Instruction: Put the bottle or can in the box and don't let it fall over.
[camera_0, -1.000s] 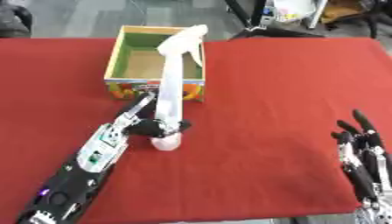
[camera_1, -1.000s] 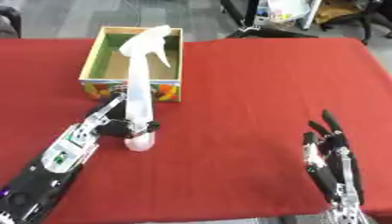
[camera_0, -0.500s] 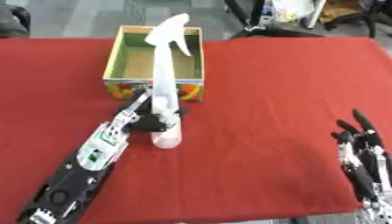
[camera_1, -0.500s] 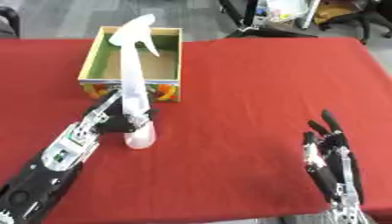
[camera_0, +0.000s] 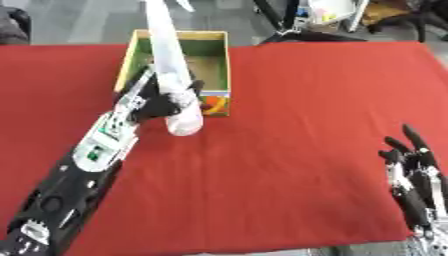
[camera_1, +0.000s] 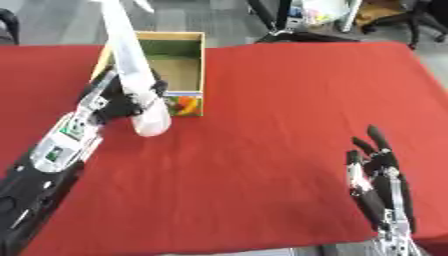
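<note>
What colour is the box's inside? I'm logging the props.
Green walls, with a brownish floor, best seen in the left eye view: box.

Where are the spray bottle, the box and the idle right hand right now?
spray bottle (camera_0: 171, 70), left eye view, on its white body above the left hand.
box (camera_0: 219, 65), left eye view, on its right wall.
right hand (camera_1: 381, 192), right eye view, on the palm, fingers straight.

White spray bottle (camera_0: 173, 80) tilted, held aloft beside open yellow-green box (camera_0: 213, 65).
</note>
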